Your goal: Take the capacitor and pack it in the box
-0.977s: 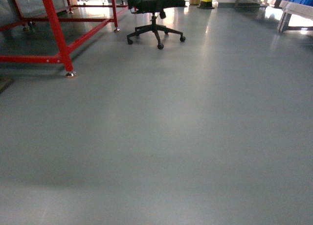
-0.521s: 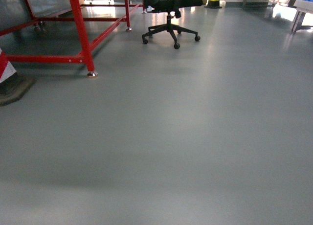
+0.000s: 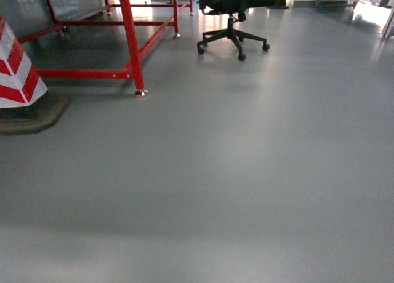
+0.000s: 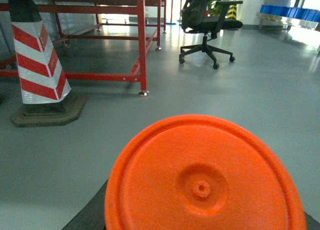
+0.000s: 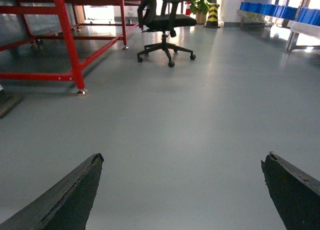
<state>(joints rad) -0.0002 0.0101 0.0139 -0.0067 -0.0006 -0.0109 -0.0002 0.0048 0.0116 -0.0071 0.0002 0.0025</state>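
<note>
A round orange capacitor point(image 4: 202, 182) fills the bottom of the left wrist view, its flat end with a small centre dimple facing the camera. My left gripper point(image 4: 207, 207) is shut on it; only a bit of dark finger point(image 4: 92, 212) shows beside its lower left and lower right edges. In the right wrist view my right gripper point(image 5: 183, 160) stands open over bare grey floor, with nothing between its two dark fingers point(image 5: 75, 195). Neither gripper shows in the head view. The box is out of view.
A red steel frame point(image 3: 132, 55) stands at the back left. A red-and-white striped cone point(image 3: 15, 67) on a dark base is at the left edge. A black office chair point(image 3: 231, 12) is further back. Blue bins point(image 5: 270, 10) line the far right wall.
The head view has swung left: the red frame and chair slid to the right in the picture, and the striped cone has come into view at the left edge.
</note>
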